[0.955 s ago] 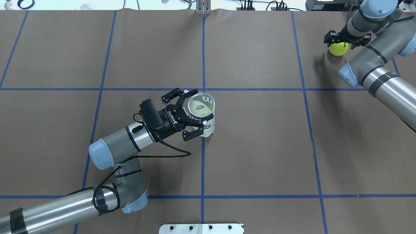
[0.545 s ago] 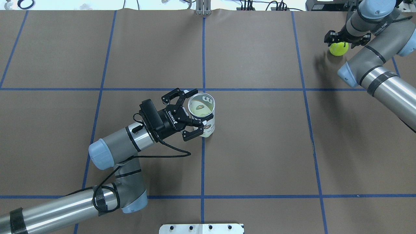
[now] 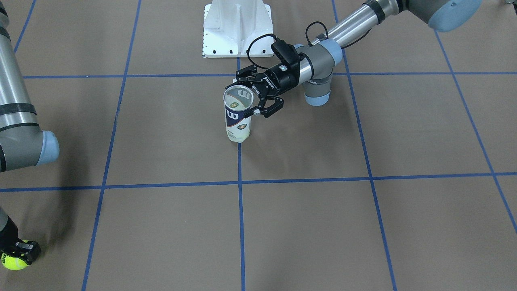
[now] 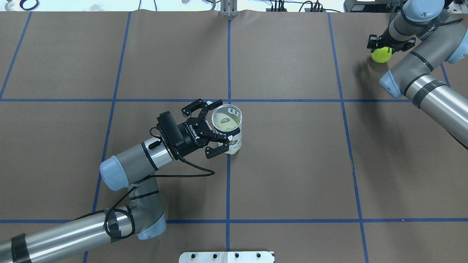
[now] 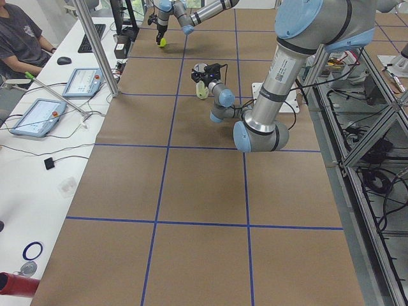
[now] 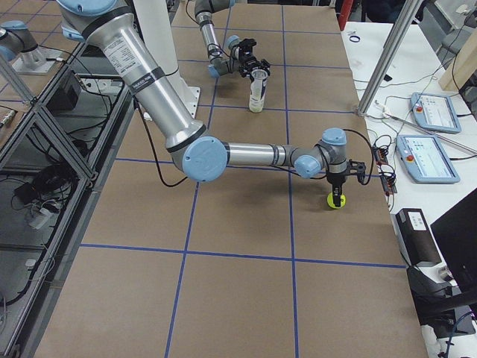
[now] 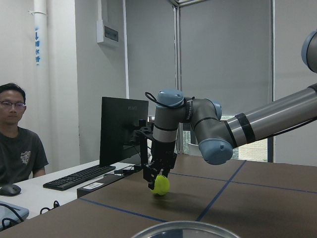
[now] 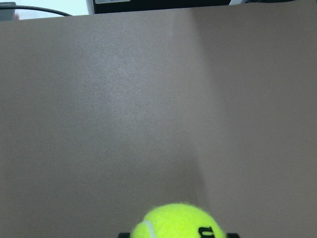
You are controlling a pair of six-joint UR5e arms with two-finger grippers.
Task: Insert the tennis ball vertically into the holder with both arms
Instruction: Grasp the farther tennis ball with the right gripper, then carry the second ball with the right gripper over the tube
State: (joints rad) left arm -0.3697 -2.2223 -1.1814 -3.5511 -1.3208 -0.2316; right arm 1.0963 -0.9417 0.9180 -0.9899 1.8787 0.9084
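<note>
Tennis ball (image 4: 381,56), bright yellow-green, is at the far right of a brown paper-covered table (image 4: 292,175). In the overhead view it lies about 2 o'clock from the can and well apart from it. Right gripper (image 7: 158,174) points straight down, its two fingers closed narrowly on the ball's sides.

Can (image 3: 237,121), a clear plastic tube with a navy and white label, stands upright near the table's centre, mouth open upward. Left gripper (image 4: 215,128) reaches it from 8 o'clock, jaws spread wide around its upper part. The pads are around it but do not press on it.

Ball is likely light, springy and fuzzy, so a hold across its middle suits it. Can looks thin, slick and easy to tip or dent. A gentle hold just under the rim should steady it and leave the mouth free.
</note>
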